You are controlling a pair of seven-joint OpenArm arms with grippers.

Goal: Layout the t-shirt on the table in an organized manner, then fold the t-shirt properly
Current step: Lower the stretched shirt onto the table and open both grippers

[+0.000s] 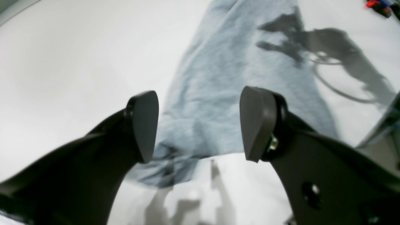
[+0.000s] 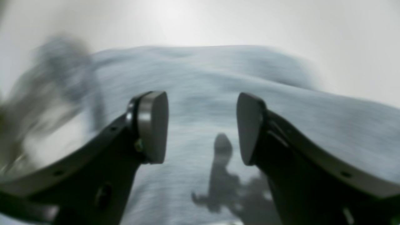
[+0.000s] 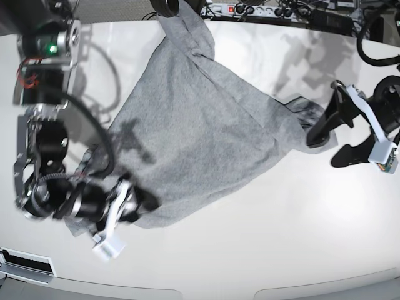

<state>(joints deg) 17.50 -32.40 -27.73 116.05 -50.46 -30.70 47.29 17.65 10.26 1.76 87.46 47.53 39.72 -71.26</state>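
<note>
Grey knit sprawls across the white table (image 3: 262, 237) as both arms stand off the shirt (image 3: 200, 131), which lies rumpled and skewed, one end trailing up toward the far edge and a dark-hemmed corner bunched at the side nearer the left gripper (image 3: 340, 134). That claw is spread wide and holds nothing; its wrist view shows the two pads apart over the shirt's near hem and bare tabletop. The right gripper (image 3: 122, 215), well above the opposite edge of the cloth, also has its pads apart with no fabric between them, though its wrist view is smeared by motion blur. No lettering shows, so the printed side seems to be face down or tucked under.

By the look of it, the layout step is in hand and unfinished: the outline is crooked, the sleeves cannot be made out, and folds run through the body. The next move likely calls for each claw to pinch a separate corner or hem, thin cloth only, and draw outward to flatten it before any fold is tried.
</note>
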